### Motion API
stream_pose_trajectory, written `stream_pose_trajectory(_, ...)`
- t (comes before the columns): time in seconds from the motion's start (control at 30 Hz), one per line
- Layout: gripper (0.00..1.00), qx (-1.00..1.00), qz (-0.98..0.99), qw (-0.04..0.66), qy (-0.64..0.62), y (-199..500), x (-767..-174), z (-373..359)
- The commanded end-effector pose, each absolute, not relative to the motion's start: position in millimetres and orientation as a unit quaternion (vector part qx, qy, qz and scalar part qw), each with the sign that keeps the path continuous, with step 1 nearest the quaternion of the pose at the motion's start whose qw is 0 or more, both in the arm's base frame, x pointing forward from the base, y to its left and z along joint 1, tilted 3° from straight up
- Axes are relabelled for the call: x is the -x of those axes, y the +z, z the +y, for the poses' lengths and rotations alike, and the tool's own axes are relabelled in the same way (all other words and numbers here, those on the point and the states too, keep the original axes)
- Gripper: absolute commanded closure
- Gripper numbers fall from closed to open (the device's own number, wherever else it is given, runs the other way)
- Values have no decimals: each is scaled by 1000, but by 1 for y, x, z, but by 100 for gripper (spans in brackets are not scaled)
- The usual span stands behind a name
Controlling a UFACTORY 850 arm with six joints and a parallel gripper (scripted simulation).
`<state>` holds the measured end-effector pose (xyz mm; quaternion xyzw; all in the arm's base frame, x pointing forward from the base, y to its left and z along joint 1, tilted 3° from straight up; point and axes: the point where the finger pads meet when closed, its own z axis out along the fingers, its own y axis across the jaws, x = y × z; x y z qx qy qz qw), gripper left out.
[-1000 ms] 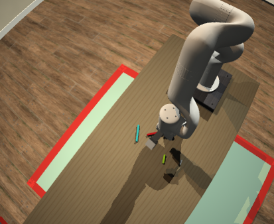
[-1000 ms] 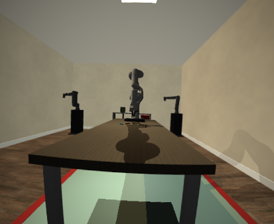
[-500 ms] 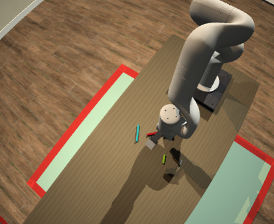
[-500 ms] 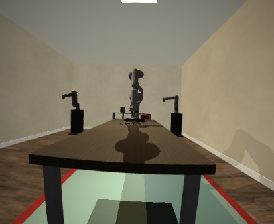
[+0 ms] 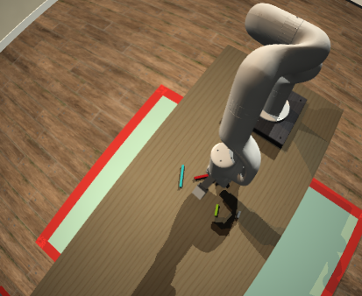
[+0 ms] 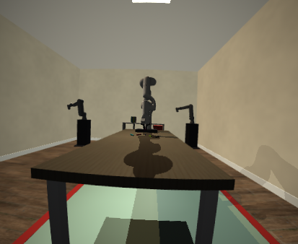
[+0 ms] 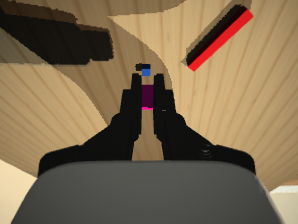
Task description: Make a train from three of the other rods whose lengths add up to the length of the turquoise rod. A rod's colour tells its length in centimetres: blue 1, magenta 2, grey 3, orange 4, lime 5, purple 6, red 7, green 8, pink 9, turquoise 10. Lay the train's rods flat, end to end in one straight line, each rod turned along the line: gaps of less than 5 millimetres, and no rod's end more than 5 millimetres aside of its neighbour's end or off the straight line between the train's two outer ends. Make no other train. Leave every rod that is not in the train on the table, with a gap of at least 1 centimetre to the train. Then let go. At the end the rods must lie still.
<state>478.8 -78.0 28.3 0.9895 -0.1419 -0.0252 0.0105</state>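
In the wrist view my gripper (image 7: 147, 87) is shut on a short magenta rod (image 7: 147, 95) and holds it above the table. A small blue rod (image 7: 146, 72) lies on the table just beyond the fingertips. A red rod (image 7: 220, 41) (image 5: 201, 177) lies diagonally to the upper right of it. In the top view the turquoise rod (image 5: 181, 176) lies left of the red rod, and a lime rod (image 5: 216, 210) lies in the arm's shadow nearer the front. The arm's wrist hides the fingers and the magenta rod in that view.
The rods lie on a long wooden table (image 5: 137, 219). The arm's dark base (image 5: 286, 127) stands at its far end. A small grey piece (image 5: 238, 214) lies right of the lime rod. Red-edged green mats (image 5: 115, 162) lie on the floor at both sides.
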Motion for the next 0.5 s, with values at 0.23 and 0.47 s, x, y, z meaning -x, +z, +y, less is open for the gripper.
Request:
stream_pose_trajectory(0.23, 96, -990, -142, 11, -24, -12, -479, -79)
stream_pose_trajectory(0.47, 96, -990, -142, 11, -24, -20, -478, -79)
